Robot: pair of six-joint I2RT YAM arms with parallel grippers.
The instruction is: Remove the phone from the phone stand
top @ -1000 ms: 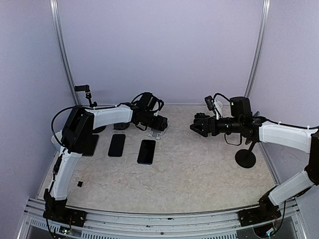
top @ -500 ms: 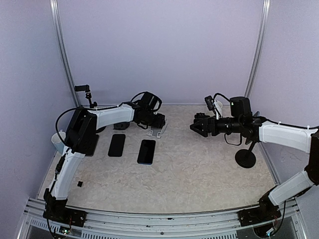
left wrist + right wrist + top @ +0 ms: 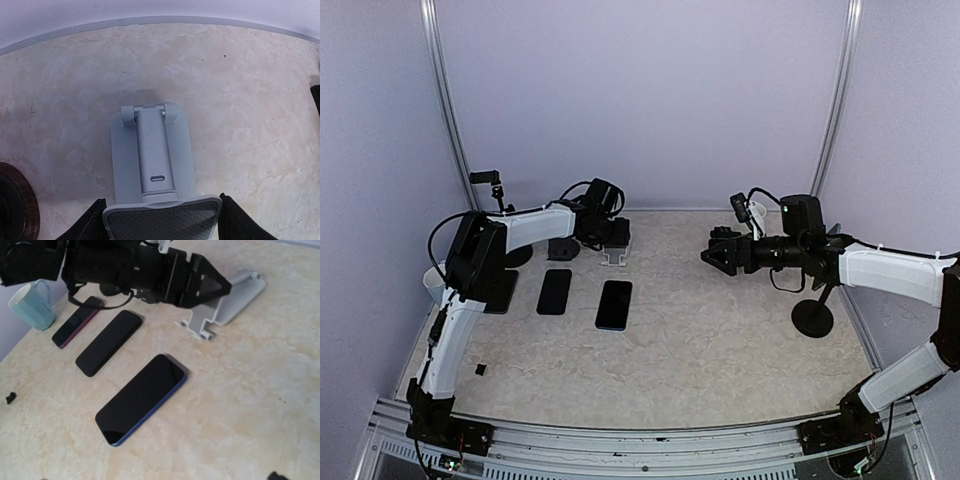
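Phone: blue-edged phone [image 3: 141, 399], flat and screen up on the table [image 3: 240, 405], off the phone stand [image 3: 235, 295] and just in front of its lip.
Phone axis: its long axis points roughly toward the stand, nearly parallel to its neighbours.
Phones counted: three in a row: the blue-edged one, a black phone [image 3: 109, 342] and a purple-edged phone [image 3: 77, 321]. From overhead the purple one is hard to make out beneath the left arm.
Stand: one; its near edge is cut off in the left wrist view.
Left gripper [image 3: 160, 224]: clamped on the stand's plate, one finger on each side.
Right gripper [image 3: 712, 252]: jaws spread in mid-air, well apart from the stand.
Mug: one teal mug [image 3: 31, 305], beyond the purple-edged phone.
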